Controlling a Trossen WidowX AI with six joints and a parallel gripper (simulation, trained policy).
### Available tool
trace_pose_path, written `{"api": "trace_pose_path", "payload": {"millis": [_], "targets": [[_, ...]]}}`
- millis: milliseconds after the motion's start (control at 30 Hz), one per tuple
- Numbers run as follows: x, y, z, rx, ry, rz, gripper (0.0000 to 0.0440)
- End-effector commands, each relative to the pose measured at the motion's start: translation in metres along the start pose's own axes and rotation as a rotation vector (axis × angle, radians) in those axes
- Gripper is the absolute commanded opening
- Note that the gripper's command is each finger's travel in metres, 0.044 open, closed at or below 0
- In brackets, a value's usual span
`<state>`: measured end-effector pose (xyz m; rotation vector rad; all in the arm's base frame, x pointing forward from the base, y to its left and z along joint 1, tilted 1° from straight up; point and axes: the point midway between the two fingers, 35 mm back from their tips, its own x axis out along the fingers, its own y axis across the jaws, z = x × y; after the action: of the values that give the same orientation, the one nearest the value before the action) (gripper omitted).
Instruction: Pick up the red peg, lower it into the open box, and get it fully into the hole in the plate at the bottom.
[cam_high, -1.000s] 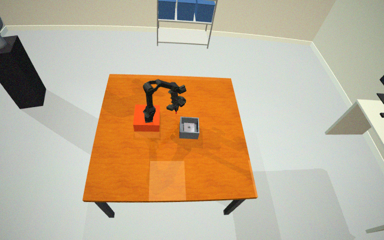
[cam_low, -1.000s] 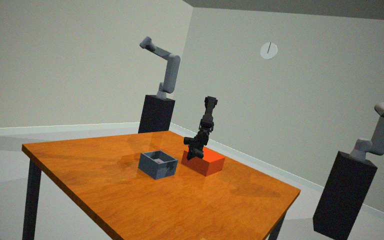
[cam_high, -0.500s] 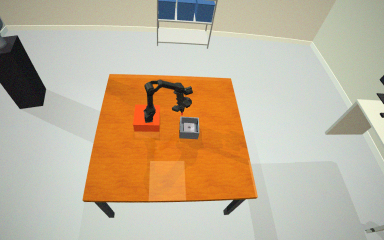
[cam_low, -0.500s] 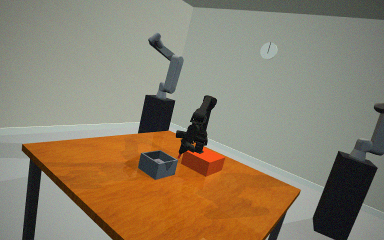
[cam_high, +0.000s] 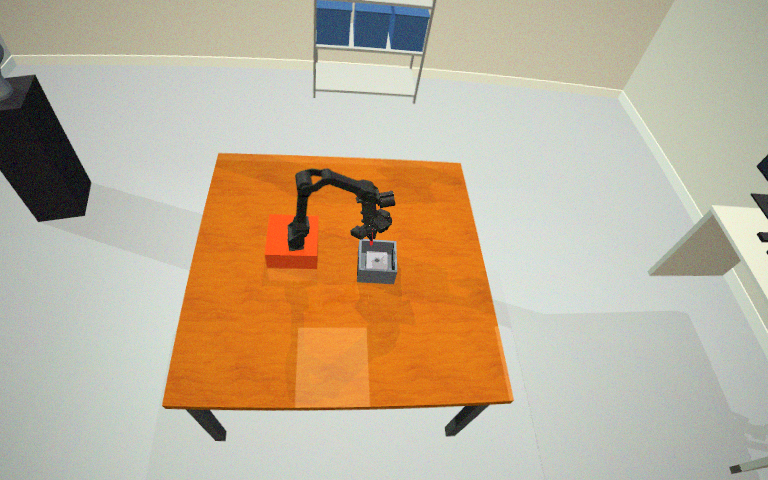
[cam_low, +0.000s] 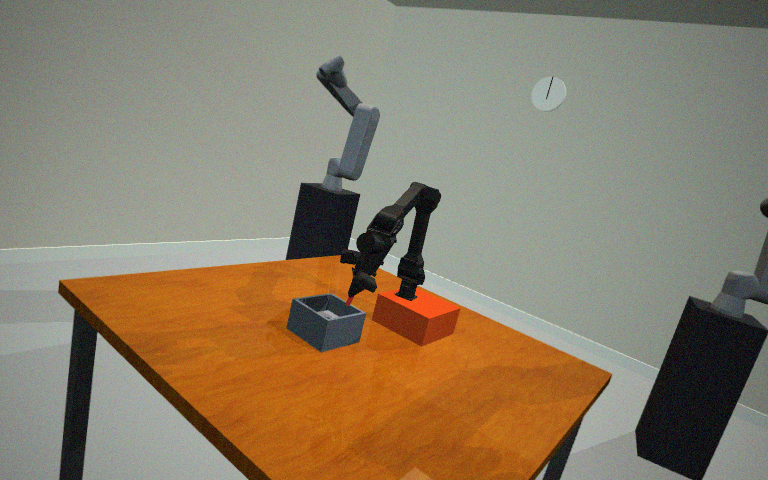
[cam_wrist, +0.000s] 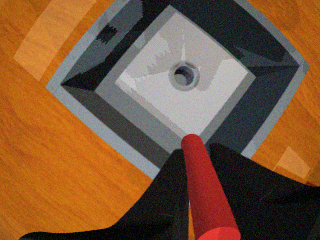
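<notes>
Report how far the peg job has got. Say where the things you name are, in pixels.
Done: the red cylindrical peg (cam_high: 371, 242) (cam_low: 350, 300) (cam_wrist: 206, 187) is picked up, clamped in the black gripper (cam_high: 372, 234) (cam_low: 351, 294) (cam_wrist: 196, 154).
In hand: it is held tilted near the rim of the open grey box (cam_high: 376, 277) (cam_low: 322, 335) (cam_wrist: 102, 132).
Left: centring, lowering and full insertion; the white plate's (cam_high: 369, 265) (cam_low: 328, 314) (cam_wrist: 175, 97) round hole (cam_wrist: 184, 75) is unfilled.

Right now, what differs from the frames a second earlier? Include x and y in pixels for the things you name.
The tool (cam_high: 371, 236) (cam_low: 352, 295) (cam_wrist: 196, 154), shut on the red peg (cam_high: 371, 243) (cam_low: 350, 300) (cam_wrist: 207, 192), has moved rightward in the top view, from beside the open box (cam_high: 376, 277) (cam_low: 323, 336) (cam_wrist: 112, 137) to its edge. The grey arm (cam_low: 360, 141) behind has shifted too. Nothing was visibly let go; the box and orange-red block (cam_high: 291, 260) (cam_low: 399, 324) stayed put.
</notes>
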<state>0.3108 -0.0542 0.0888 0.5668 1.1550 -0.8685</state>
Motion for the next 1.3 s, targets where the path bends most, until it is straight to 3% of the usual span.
{"api": "trace_pose_path", "payload": {"millis": [0,533,700,767,900,1267], "targets": [[0.006,-0.001,0.01,0.013,0.005,0.004,0.0],[0.052,-0.006,0.036,0.067,0.056,-0.001,0.0013],[0.068,-0.008,0.035,0.046,0.075,-0.014,0.0114],[0.072,-0.008,0.036,0.032,0.083,-0.023,0.0128],[0.078,-0.004,0.046,0.016,0.075,-0.025,0.0218],[0.086,0.005,0.081,-0.023,0.028,-0.029,0.0413]]}}
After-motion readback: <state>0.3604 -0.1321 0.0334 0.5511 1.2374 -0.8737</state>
